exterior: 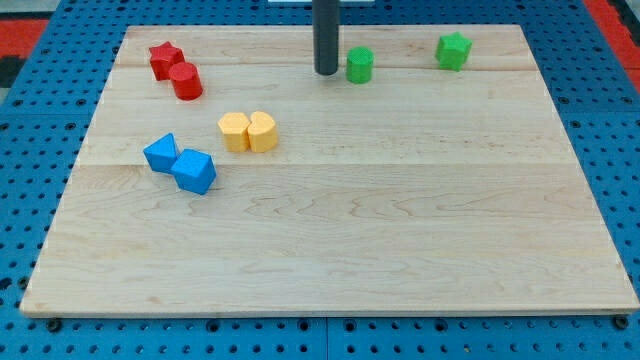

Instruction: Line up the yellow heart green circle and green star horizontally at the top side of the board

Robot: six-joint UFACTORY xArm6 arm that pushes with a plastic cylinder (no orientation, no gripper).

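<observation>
My tip (327, 72) sits just to the view's left of the green circle (360, 65), near the top of the desk (400, 250). There are no jaws on this arm, only a dark rod, so nothing is gripped. What could go wrong? If my tip pushes the green circle off its middle, the round block may roll aside and slip away from the row. A hard push could bump it into the green star (453, 50), which sits near it to the view's right, close to the top edge. The yellow heart (262, 131) is lower down, touching a yellow block (234, 131), so pushing it may drag that block along too. The yellow heart looks small and chunky. The red and blue blocks lie well apart at the view's left.
</observation>
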